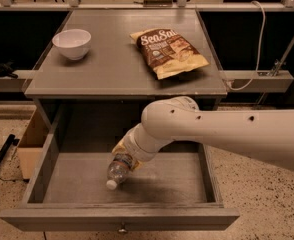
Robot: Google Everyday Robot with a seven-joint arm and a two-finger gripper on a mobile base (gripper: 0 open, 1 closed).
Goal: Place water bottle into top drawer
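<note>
The top drawer (52, 156) is pulled fully open below the grey tabletop, with its round knob (122, 229) on the front panel. My gripper (126, 156) reaches down into the drawer from the right, at the end of the white arm. It is shut on the water bottle (118, 170), gripping its base end. The clear bottle is tilted with its white cap (110, 185) pointing down and to the left, at or just above the drawer floor, left of the middle. Yellowish fingers (120, 146) show beside the bottle.
On the tabletop stand a white bowl (72, 43) at the left and a bag of chips (168, 51) at the right. A tan cardboard box (32, 141) sits on the floor left of the drawer. A white cable (257, 39) hangs at the back right.
</note>
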